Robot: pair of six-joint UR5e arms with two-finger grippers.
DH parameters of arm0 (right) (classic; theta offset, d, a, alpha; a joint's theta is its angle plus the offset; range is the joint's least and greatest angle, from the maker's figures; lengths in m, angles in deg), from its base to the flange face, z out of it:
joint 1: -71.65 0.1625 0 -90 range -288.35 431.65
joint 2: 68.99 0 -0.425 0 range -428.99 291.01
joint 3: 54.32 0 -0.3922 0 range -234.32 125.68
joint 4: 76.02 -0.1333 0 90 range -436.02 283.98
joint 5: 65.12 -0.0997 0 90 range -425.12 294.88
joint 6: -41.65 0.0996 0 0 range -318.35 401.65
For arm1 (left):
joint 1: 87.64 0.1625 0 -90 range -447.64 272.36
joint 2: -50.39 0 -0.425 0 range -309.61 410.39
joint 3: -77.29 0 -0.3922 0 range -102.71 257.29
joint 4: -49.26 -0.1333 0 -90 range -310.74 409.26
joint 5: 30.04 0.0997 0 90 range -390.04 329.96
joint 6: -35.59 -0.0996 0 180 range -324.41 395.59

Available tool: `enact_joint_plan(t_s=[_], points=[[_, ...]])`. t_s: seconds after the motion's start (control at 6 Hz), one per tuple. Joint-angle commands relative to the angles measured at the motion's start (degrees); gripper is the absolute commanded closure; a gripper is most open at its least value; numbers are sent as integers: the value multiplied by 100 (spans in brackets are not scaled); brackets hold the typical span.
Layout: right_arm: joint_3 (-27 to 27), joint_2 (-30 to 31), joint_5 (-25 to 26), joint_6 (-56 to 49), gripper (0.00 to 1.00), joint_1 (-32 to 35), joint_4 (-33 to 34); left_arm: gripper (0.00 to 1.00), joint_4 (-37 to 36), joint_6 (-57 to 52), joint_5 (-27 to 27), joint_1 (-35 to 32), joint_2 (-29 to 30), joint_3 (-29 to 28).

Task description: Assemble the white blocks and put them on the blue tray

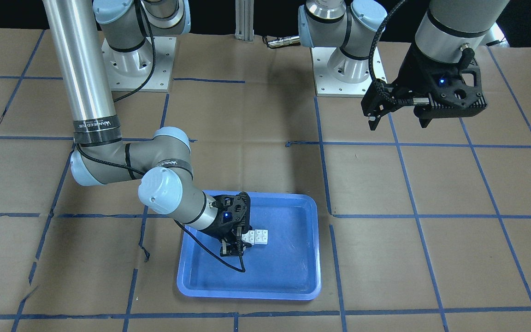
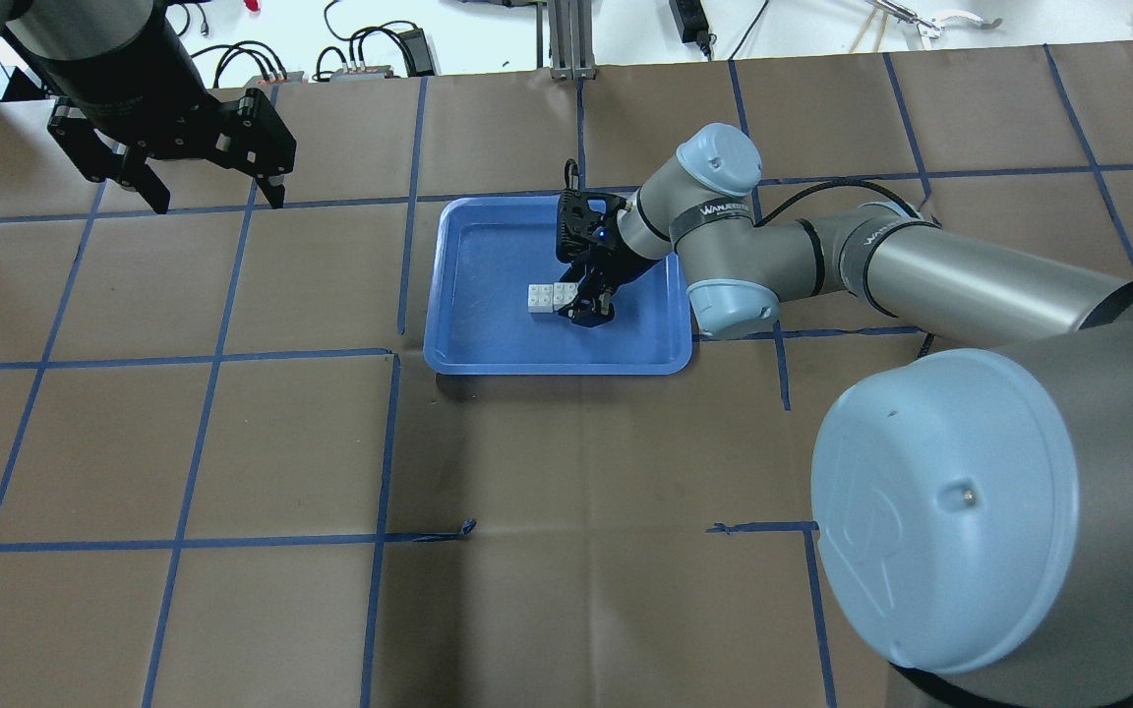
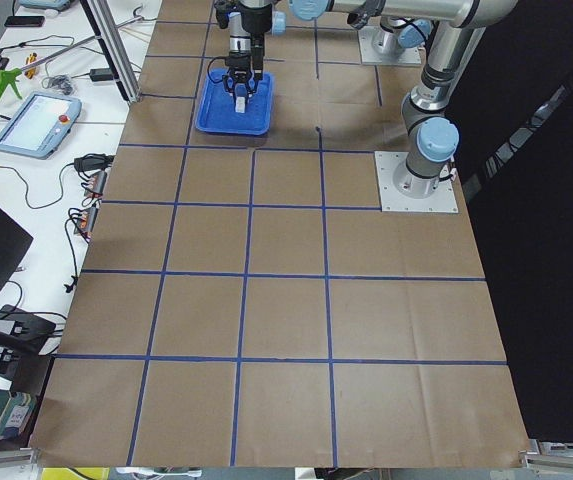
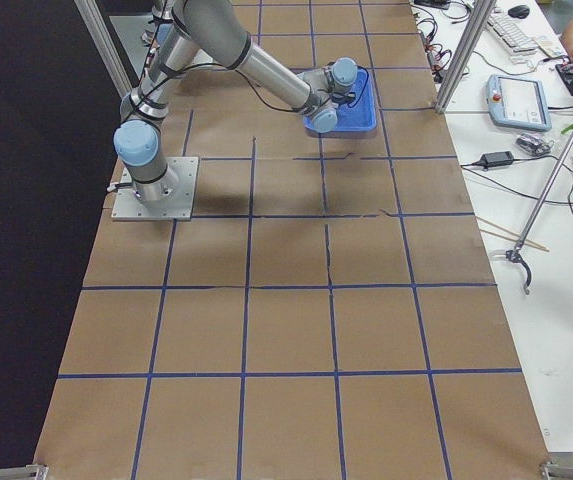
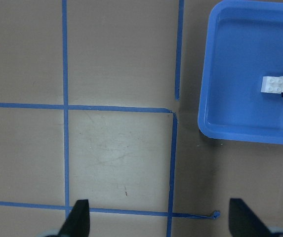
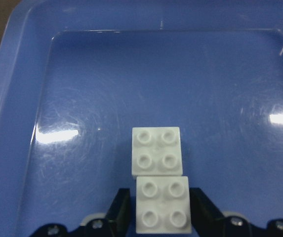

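Two white blocks [image 6: 156,150] lie end to end inside the blue tray [image 6: 42,74], the near one a little offset from the far one. My right gripper [image 6: 159,207] reaches low into the tray, its fingers [image 6: 121,207] opening at the sides of the near block. The blocks [image 1: 256,236] and the right gripper [image 1: 233,249] also show in the front view, near the tray's [image 1: 293,281] middle. From overhead the blocks [image 2: 547,297] sit by the right gripper [image 2: 588,310]. My left gripper [image 2: 217,197] hangs open and empty, high and well away from the tray [image 2: 458,354].
The table is brown paper with a blue tape grid [image 2: 389,442]. The left wrist view shows the tray's corner [image 5: 215,123] and the blocks [image 5: 278,85] at the upper right. A teach pendant [image 3: 36,120] and tools lie on the bench beside the table.
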State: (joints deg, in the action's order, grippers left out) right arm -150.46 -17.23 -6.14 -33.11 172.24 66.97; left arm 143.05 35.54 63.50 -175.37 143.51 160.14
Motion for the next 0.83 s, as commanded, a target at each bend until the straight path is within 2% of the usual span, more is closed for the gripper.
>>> enact_joint_plan(t_s=[0.0,0.17,0.5,0.67], points=[[7,1,-9,14,7,-4,-8,1,0,22,6,-7,-13,38],[16,10,-9,49,0,4,-8,1,-44,-4,15,19,22,29],[51,45,43,111,0,-13,-8,1,-123,-4,15,37,5,21],[121,71,87,468,0,-30,-43,1,-150,-4,24,37,5,29]])
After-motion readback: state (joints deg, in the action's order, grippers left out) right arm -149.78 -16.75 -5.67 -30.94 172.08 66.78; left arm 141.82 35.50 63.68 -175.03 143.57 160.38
